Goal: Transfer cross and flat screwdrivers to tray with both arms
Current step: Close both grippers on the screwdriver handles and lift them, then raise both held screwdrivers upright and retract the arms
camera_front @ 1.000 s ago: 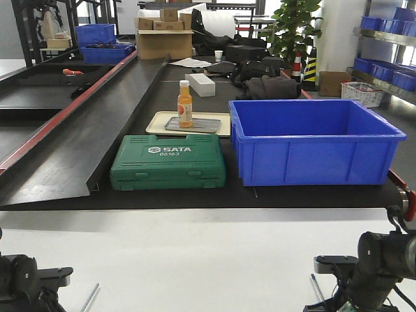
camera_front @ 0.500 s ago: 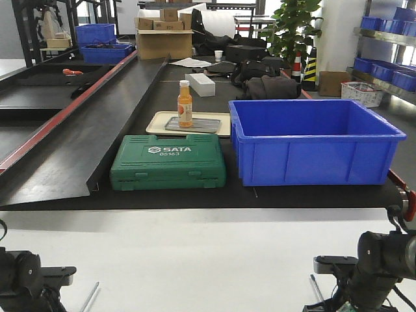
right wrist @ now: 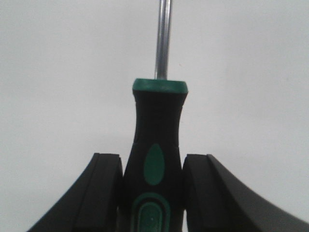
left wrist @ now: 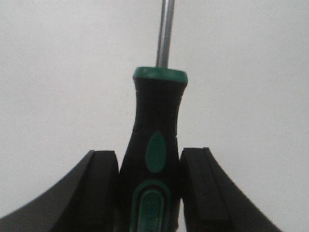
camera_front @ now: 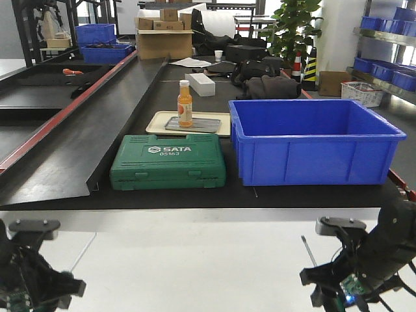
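Observation:
In the left wrist view my left gripper (left wrist: 148, 159) is shut on a screwdriver (left wrist: 157, 125) by its black and green handle, the steel shaft pointing away over the white table. The right wrist view shows the same: my right gripper (right wrist: 152, 164) is shut on the other screwdriver (right wrist: 158, 125). From the front, the left arm (camera_front: 32, 279) and the right arm (camera_front: 364, 260) sit at the bottom corners, and the right screwdriver's shaft (camera_front: 306, 251) sticks out ahead. The grey metal tray (camera_front: 203, 125) lies far ahead on the black surface.
An orange bottle (camera_front: 185, 103) stands on the grey tray, which rests on a cream tray (camera_front: 156, 123). A green SATA tool case (camera_front: 168, 162) and a deep blue crate (camera_front: 312, 140) lie between the arms and the tray. White table (camera_front: 195, 260) in front.
Both arms have risen into view with the screwdrivers in their grip. The shafts have moved up off the white table.

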